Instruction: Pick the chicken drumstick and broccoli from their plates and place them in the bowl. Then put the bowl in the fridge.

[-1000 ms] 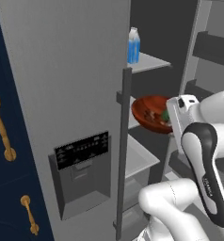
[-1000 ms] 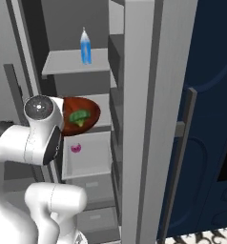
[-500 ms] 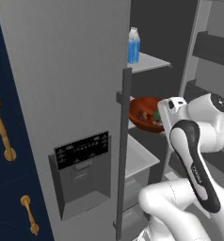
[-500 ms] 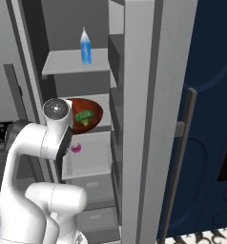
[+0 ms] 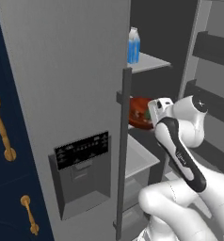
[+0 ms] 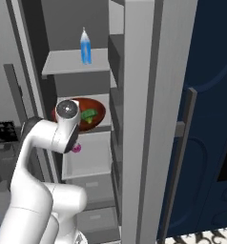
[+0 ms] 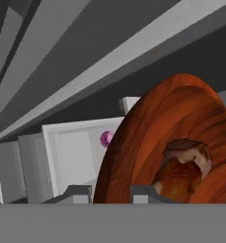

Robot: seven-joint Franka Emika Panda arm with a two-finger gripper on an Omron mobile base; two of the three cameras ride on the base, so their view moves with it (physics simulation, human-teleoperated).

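Note:
My gripper (image 7: 113,193) is shut on the rim of the glossy red-brown bowl (image 7: 181,123), with one dark fingertip on each side of the rim. The chicken drumstick (image 7: 183,168) lies inside the bowl. The bright green broccoli (image 6: 89,116) sits in the bowl (image 6: 97,110) too. The bowl (image 5: 138,112) hangs inside the open fridge (image 5: 62,70) at the height of the middle shelf (image 6: 87,129). Whether it rests on that shelf I cannot tell. My arm's white joint (image 6: 67,110) covers the bowl's left part. The plates are out of view.
A blue bottle (image 5: 133,45) stands on the upper shelf (image 6: 72,64). A white drawer (image 6: 87,157) with a small pink thing (image 7: 106,138) lies below the bowl. The fridge door's bar handle (image 5: 124,141) and dispenser panel (image 5: 81,150) are close on my left; door racks (image 5: 212,52) on the right.
My arm has reached further in and carried the bowl deeper into the fridge, toward the middle shelf. The grip on the rim is unchanged.

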